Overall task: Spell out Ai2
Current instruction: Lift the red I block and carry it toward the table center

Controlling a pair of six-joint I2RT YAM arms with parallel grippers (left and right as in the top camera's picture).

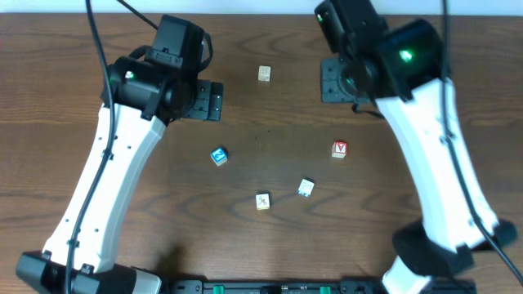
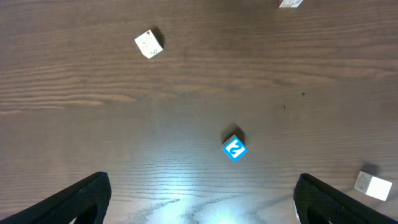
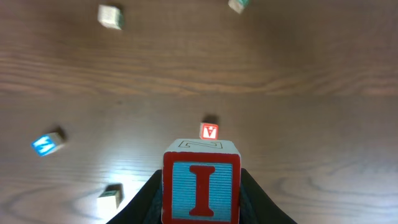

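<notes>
A dark wooden table (image 1: 270, 114) carries six small blocks, none of them touching. A cream block (image 1: 264, 73) and a pale block with a green mark sit apart toward the far side. Nearer the middle, a blue block (image 1: 218, 156) marked 2 lies to the left and a red block (image 1: 339, 149) marked A to the right. Closer to the near edge, a yellowish block (image 1: 262, 201) and a white block (image 1: 306, 188) lie near each other.

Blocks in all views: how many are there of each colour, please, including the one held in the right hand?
blue 2 block: 1
red A block: 1
pale blocks, marks unclear: 4
I block, red and blue, gripped by the right hand: 1
Total: 7
</notes>
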